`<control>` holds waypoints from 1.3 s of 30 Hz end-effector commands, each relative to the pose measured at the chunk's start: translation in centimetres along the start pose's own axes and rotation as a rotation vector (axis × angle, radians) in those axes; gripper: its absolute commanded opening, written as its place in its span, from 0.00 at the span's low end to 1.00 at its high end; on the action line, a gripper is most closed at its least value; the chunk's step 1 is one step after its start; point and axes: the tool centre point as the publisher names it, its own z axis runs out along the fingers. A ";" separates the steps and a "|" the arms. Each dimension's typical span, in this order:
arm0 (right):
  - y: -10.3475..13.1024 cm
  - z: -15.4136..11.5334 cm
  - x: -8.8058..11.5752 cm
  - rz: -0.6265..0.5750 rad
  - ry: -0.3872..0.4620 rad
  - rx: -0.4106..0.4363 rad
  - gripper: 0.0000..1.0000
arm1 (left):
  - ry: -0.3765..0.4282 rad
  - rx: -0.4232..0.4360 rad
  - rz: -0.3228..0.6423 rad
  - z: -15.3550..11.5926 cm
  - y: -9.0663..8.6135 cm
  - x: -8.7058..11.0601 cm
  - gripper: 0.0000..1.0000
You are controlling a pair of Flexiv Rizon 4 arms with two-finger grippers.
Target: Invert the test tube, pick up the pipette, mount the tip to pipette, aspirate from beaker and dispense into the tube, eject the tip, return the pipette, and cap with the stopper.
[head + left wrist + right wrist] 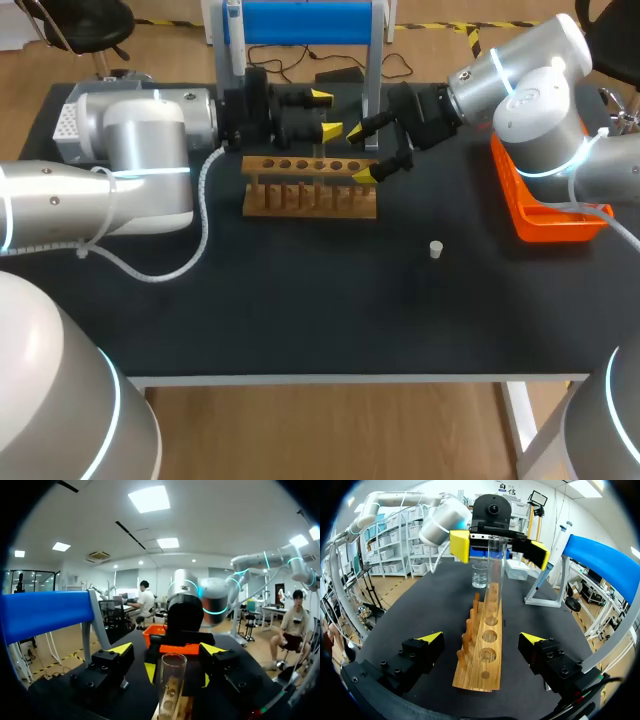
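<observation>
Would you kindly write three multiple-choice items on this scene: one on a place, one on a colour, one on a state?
1. Where is the white stopper?
A. in the wooden rack
B. on the bare table, apart from the rack
C. in the tray

2. What colour is the tray?
A. green
B. orange
C. white

3. How is the test tube?
A. lying flat
B. inside the tray
C. upright in the rack, between the left gripper's open fingers

Answers: 1 B, it lies alone on the black tabletop; 2 B, its walls show orange; 3 C, both yellow tips stand clear of the glass.
</observation>
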 end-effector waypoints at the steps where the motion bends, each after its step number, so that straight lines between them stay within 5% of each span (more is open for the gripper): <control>1: 0.0 -0.1 0.0 0.000 0.001 0.002 1.00 | 0.006 -0.054 -0.030 -0.3 -1.3 0.0 1.00; 12: 0.0 -0.1 0.0 0.000 0.001 0.002 1.00 | -0.001 -0.151 -0.077 -3.6 -2.9 1.1 1.00; 29: 0.0 -0.1 0.0 0.000 0.001 0.002 1.00 | -0.134 -0.325 -0.098 -14.3 -6.8 4.1 1.00; 39: 0.0 -0.1 0.0 0.000 0.001 0.002 1.00 | -0.161 -0.349 -0.079 -15.2 -7.8 4.6 1.00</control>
